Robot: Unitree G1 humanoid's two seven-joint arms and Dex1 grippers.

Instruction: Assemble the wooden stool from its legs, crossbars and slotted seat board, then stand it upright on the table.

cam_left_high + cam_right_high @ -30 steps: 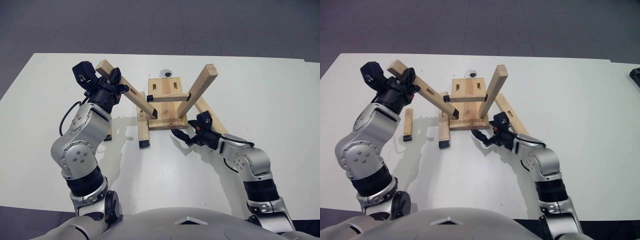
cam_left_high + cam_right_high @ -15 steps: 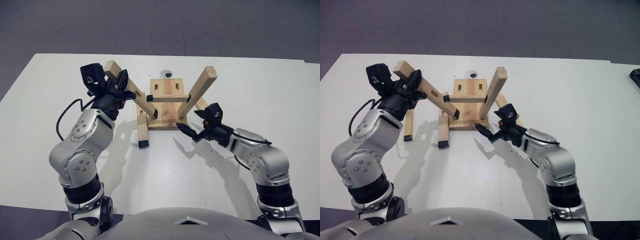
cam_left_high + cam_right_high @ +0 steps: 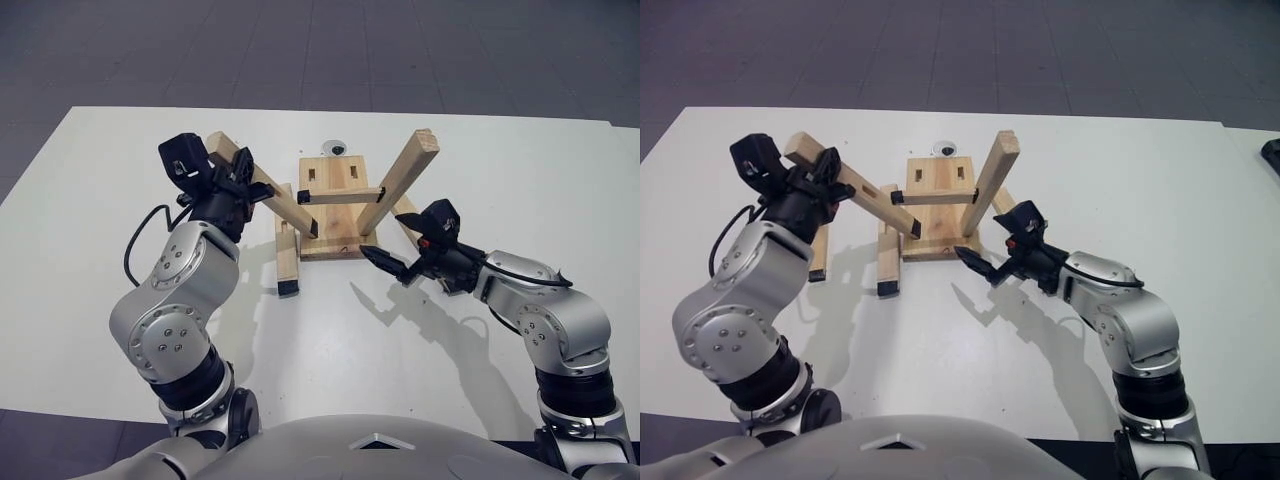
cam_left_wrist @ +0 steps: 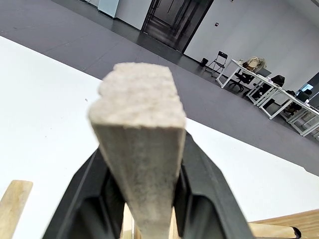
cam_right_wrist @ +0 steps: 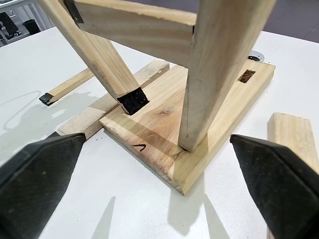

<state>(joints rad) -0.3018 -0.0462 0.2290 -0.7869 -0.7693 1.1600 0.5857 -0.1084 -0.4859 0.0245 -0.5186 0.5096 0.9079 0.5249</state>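
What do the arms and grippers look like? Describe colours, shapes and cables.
The left arm and right arm are rounded silver-grey shells with black bands at the joints; the left has a round cap ringed with screws. A black cable loops off its forearm. The left gripper and right gripper are black; the right's fingers taper to points, and it bears a small red mark.
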